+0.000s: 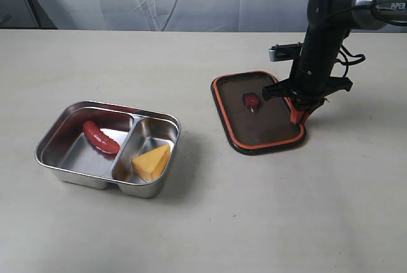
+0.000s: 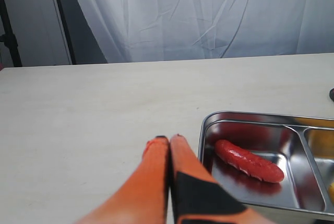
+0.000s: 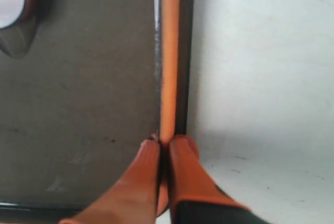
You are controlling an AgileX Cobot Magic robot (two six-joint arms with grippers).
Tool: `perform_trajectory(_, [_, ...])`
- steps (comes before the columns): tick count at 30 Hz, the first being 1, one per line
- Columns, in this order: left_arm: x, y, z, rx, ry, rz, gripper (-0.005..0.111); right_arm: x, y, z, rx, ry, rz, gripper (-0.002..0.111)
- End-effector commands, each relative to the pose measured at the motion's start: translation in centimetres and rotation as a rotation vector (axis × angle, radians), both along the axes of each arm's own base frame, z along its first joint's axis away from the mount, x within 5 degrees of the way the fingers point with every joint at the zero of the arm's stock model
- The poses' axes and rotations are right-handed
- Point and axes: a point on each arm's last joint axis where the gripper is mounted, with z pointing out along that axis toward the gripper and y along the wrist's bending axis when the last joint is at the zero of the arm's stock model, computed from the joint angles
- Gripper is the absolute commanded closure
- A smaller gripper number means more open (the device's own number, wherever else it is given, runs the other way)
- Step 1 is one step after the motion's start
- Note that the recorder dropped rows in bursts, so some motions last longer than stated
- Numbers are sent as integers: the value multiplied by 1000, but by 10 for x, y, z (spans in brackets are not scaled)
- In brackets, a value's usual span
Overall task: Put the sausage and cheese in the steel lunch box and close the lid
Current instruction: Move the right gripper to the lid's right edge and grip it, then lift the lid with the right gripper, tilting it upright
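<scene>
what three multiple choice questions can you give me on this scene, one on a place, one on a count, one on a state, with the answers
1. Where is the cheese?
A. in a bowl
B. in the smaller compartment of the steel lunch box
C. on a plate

2. How many compartments hold food?
A. none
B. one
C. two

3. What is the right end effector doing at the lid?
A. hovering wide open
B. shut on its orange rim
C. pressing its centre valve

Answers:
1 B, the wedge sits in the narrower section.
2 C, the sausage lies in the larger section and the cheese in the other.
3 B, the right wrist view shows the fingers closed on the rim.
</scene>
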Motion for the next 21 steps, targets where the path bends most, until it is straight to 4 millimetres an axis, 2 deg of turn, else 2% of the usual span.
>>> perform_trajectory(1, [0,0,-1,7,0,2,107,1,-2,1,-6,-3,2,109])
perform_trajectory(7, [0,0,-1,9,0,2,107,1,-2,6,-5,-14,3,109])
perform_trajectory(17, [0,0,-1,9,0,2,107,-2,2,50,65,-106,8,109])
perform_trajectory(21, [0,0,-1,9,0,2,107,-3,1,48,60,-92,13,109])
